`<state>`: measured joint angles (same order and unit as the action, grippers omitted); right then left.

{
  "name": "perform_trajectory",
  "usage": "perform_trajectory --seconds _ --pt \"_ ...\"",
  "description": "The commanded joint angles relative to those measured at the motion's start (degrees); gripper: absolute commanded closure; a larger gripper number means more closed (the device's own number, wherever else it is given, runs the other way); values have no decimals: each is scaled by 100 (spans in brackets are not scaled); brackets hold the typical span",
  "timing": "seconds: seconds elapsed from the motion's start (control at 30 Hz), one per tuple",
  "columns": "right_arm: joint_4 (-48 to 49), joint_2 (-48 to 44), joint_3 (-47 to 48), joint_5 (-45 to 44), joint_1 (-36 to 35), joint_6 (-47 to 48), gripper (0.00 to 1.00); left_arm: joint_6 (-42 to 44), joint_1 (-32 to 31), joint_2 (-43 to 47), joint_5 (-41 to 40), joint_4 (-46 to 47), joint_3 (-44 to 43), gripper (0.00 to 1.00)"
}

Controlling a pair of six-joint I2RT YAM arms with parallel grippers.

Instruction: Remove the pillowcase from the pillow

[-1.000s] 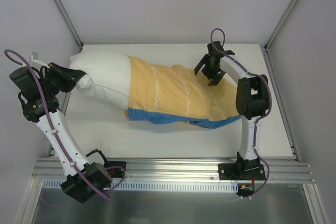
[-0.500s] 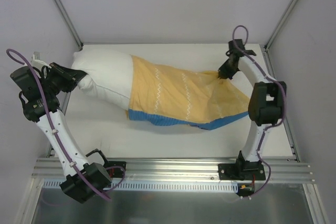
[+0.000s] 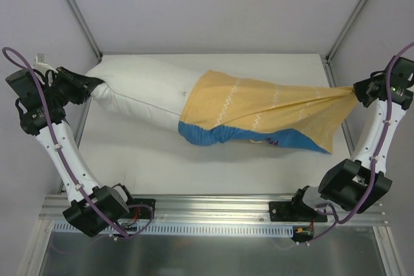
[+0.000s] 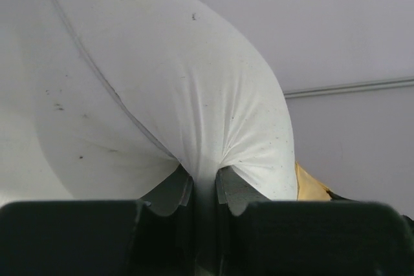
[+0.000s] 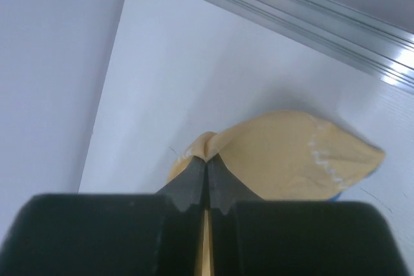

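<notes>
The white pillow (image 3: 142, 92) lies stretched across the back of the table, its left half bare. My left gripper (image 3: 90, 86) is shut on its left corner; white fabric bunches between the fingers (image 4: 234, 189) in the left wrist view. The pillowcase (image 3: 265, 111), yellow-orange side up with a blue edge below, covers the pillow's right part and is pulled taut toward the right. My right gripper (image 3: 355, 90) is shut on the pillowcase's right end, where yellow cloth (image 5: 284, 153) is pinched between the fingertips (image 5: 194, 176).
The white table (image 3: 136, 153) ends at an aluminium rail (image 3: 213, 208) in front. Grey walls and metal posts (image 3: 341, 27) close in the left, back and right sides. Both arm bases stand at the near edge.
My right gripper has shut on the pillowcase and pulled it far to the right, off more of the pillow. The pillow has stretched out and its bare white part has grown. My left arm shifted slightly left.
</notes>
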<state>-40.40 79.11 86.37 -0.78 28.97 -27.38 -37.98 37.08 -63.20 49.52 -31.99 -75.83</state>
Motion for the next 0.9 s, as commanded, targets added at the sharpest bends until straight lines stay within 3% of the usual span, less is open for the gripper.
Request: perform_trajectory --seconds 0.0,0.4,0.5,0.6,0.67,0.7,0.73,0.77,0.8,0.83,0.87 --pt "182 69 134 -63 284 83 99 -26 203 -140 -539 799 -389 100" --pt "208 8 170 288 733 22 99 -61 625 -597 -1181 808 -116 100" --pt "645 -167 -49 622 558 -5 99 -26 616 -518 -1146 826 24 100" --pt "744 -325 -120 448 -127 276 99 176 432 -465 -796 835 217 100" --pt "841 -379 -286 307 -663 338 99 255 213 -387 -488 852 375 83" --pt "911 -405 -539 228 -813 329 99 264 116 -221 -478 835 585 59" --pt "981 -431 -673 192 -962 364 93 282 20 -97 -504 843 692 49" --pt "990 -414 -778 166 -1216 391 68 299 -234 52 -574 852 814 40" --pt "964 -405 -945 139 -1323 478 51 343 -358 332 -766 861 1033 25" --pt "912 -362 -1007 113 -1507 522 39 413 -472 474 -855 852 1131 2" --pt "798 -353 -1060 -96 -1578 566 23 527 -613 597 -926 843 1263 1"
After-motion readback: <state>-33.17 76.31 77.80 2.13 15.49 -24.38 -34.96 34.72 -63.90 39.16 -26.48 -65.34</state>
